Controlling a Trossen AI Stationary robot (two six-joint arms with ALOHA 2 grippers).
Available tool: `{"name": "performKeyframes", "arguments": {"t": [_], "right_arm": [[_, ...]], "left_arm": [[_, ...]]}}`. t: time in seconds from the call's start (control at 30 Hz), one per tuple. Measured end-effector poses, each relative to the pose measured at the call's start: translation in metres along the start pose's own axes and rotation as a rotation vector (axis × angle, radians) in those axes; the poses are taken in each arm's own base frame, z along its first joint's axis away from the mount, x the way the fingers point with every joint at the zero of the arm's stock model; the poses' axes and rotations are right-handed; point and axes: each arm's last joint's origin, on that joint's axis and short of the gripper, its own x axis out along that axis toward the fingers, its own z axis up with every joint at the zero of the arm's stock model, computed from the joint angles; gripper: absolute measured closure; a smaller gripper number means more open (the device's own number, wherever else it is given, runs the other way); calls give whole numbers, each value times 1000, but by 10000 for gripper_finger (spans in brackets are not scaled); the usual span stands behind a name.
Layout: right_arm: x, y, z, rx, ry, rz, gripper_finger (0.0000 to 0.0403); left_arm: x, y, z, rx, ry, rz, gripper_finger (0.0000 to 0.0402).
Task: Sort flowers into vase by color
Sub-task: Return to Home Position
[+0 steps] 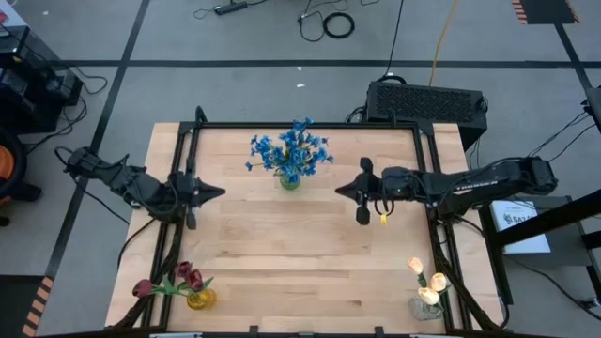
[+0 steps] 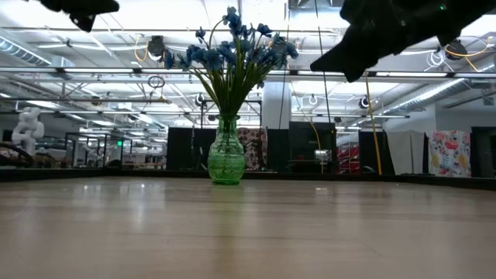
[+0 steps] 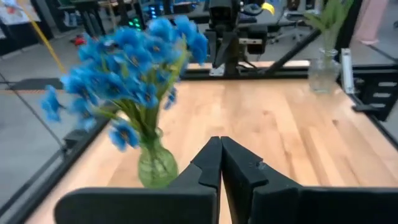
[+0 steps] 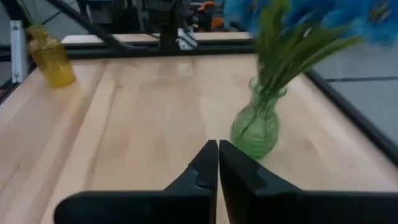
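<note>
Wooden surface [image 1: 300, 249]: blue flowers [image 1: 291, 150] in green vase [image 1: 289, 180] at back edge; red tulips [image 1: 184, 275] in yellow vase [image 1: 199, 299]; cream tulips [image 1: 427, 280] in seemingly clear vase [image 1: 424, 307]. Left end effector [image 1: 220, 193], right end effector [image 1: 340, 189] pressed together, empty, either side of green vase.

Table [image 1: 300, 253]: pale wood planks, black metal frame [image 1: 310, 125] round its edge. Grey floor [image 1: 235, 94] all round table, crossed by black tape lines [image 1: 235, 64]. Just beyond table's far right corner: black vented box [image 1: 427, 99]. Well beyond table's far edge: coiled black cable [image 1: 338, 25], plus yellow cable [image 1: 441, 42] running twd the box. Right of table: white labelled sheet [image 1: 521, 221]. Left of table: orange-and-black item [image 1: 9, 164], can't tell what. Low view, room beyond table: white figure [image 2: 27, 128] at far left, patterned panel [image 2: 449, 153] at far right, ceiling strip lights [image 2: 116, 35] overhead, dark partitions [image 2: 186, 147] across the back.
</note>
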Motion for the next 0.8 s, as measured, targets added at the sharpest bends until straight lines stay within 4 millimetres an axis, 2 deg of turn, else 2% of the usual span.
{"name": "performKeyframes", "arguments": {"t": [0.23,0.4,0.6,0.8], "right_arm": [[-5,16,-20,-9,-10,95,401],[-20,20,-15,-18,-76,124,402],[-41,21,-30,-16,-137,164,402],[-55,15,-54,16,-250,176,403]], "left_arm": [[-3,-1,-34,-37,-47,-47,397],[-6,4,-56,-53,-70,-13,397],[-12,6,-58,-115,-150,-82,397],[5,-5,-73,-123,-250,-101,398]]}}
